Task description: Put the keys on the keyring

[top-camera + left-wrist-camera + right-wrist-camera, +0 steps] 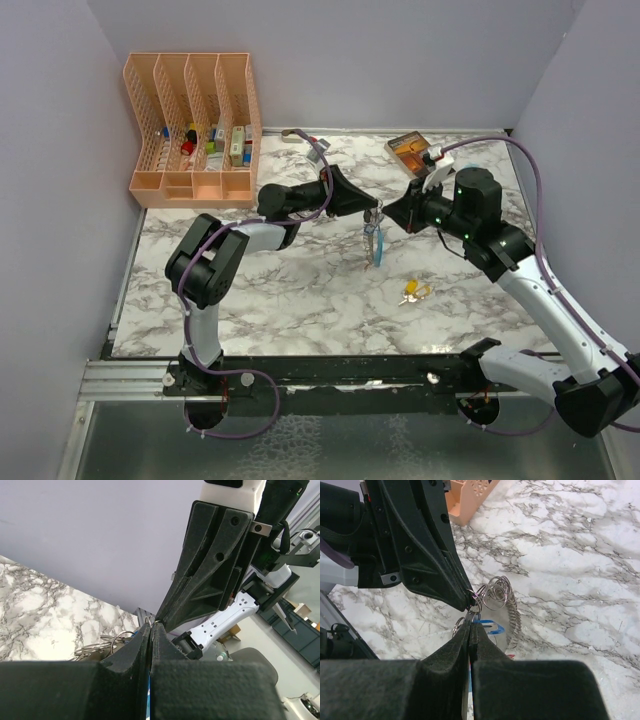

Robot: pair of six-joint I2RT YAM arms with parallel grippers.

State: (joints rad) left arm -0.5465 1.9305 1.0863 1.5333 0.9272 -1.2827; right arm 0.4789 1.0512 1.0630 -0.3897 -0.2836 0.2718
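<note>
The keyring (pixel 373 243) hangs in the air above the middle of the marble table (pixel 300 300), held between both grippers. My left gripper (pixel 371 207) is shut on its top ring from the left. My right gripper (pixel 386 212) is shut on a grey metal piece of the bunch from the right, tip to tip with the left. In the right wrist view my right gripper (pixel 470 616) meets the left gripper (pixel 468 596); metal rings (pixel 496 591), a blue piece (pixel 489 626) and a coiled spring (pixel 514 622) hang beside them. In the left wrist view my left gripper (pixel 151 624) is shut, with rings (pixel 100 649) to its left. A yellow-headed key (pixel 414 292) lies on the table.
An orange slotted organizer (pixel 195 130) with small items stands at the back left. A small brown box (pixel 410 152) lies at the back right. Grey walls close in the left, back and right sides.
</note>
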